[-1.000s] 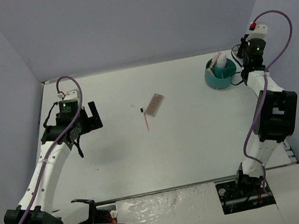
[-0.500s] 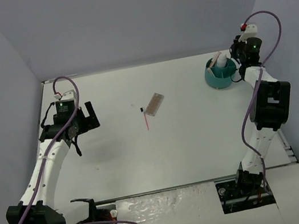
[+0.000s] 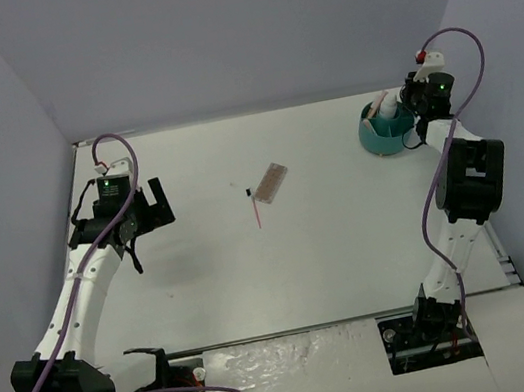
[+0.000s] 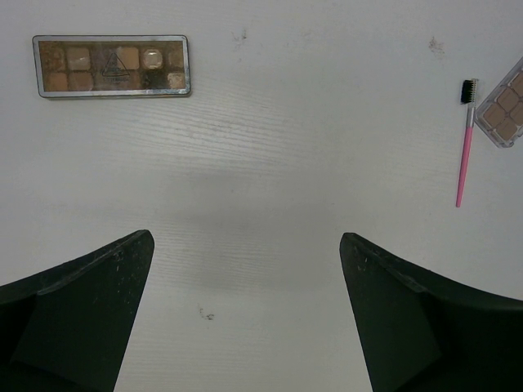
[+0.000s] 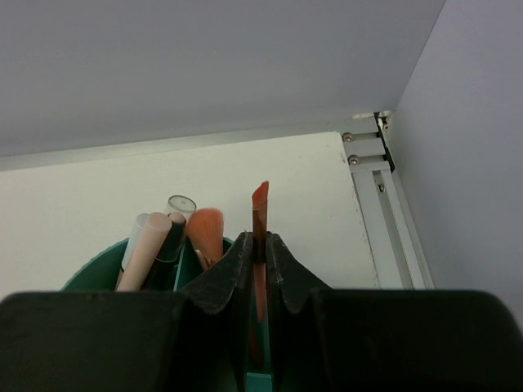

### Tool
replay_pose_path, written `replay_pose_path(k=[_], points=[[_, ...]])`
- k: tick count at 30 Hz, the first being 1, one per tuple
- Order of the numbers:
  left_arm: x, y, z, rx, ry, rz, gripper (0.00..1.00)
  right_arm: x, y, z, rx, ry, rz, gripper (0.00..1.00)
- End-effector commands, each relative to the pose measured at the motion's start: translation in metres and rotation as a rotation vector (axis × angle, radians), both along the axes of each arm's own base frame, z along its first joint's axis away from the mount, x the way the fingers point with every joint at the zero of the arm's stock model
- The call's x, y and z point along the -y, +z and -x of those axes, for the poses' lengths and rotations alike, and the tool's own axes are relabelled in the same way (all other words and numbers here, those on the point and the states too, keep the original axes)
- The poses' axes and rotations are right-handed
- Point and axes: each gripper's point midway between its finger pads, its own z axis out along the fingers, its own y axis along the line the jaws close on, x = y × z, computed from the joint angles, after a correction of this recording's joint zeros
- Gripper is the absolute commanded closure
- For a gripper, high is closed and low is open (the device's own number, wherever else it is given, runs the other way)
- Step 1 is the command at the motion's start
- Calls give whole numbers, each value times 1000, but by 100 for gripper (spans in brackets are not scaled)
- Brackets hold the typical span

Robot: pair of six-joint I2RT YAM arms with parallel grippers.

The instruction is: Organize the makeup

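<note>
My right gripper (image 5: 258,245) is shut on a thin red-orange stick (image 5: 260,208), held upright over the right side of the teal tub (image 5: 90,279). The tub holds a beige stick (image 5: 147,241), an orange brush (image 5: 206,229) and a clear-capped tube (image 5: 181,204). In the top view the right gripper (image 3: 409,109) sits at the tub (image 3: 375,144), beside a white bottle (image 3: 389,113). My left gripper (image 4: 245,245) is open and empty above the table. One brown-pink palette (image 4: 112,66) lies ahead to its left. A second palette (image 4: 504,106) and a pink stick (image 4: 464,159) lie at the right.
In the top view the second palette (image 3: 270,181) and pink stick (image 3: 256,209) lie mid-table, and the left gripper (image 3: 147,208) is at the left. The tub stands in the far right corner near the wall and a metal rail (image 5: 384,204).
My right gripper has moved down and slightly left, closer over the tub, with the stick in it. The left arm has barely moved.
</note>
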Motion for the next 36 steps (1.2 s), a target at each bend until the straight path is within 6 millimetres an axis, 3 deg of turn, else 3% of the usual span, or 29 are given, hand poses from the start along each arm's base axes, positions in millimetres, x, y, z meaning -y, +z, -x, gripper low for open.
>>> replay_pose_path(k=[1,4,10,17,21,26,28,32,34,36], points=[[0,21,-10,86,4,11,3,-2,39,-9,103,23,43,92],[-1,21,-10,87,3,11,3,-1,43,-7,104,24,50,84],[4,26,-9,102,-17,34,3,-3,87,4,171,21,80,65],[9,30,-7,114,-25,61,3,3,134,30,223,-67,77,56],[23,28,-10,92,-43,135,3,9,168,65,251,-184,5,37],[47,20,-13,4,-65,201,3,17,206,130,263,-382,-110,11],[60,13,-13,-41,-78,201,3,13,200,149,225,-402,-144,3],[93,7,-16,-82,-109,157,3,-7,215,195,211,-394,-208,0],[109,2,-19,-106,-117,149,4,-18,205,206,181,-363,-244,0],[129,-4,-28,-116,-121,139,7,-30,212,232,203,-345,-268,0]])
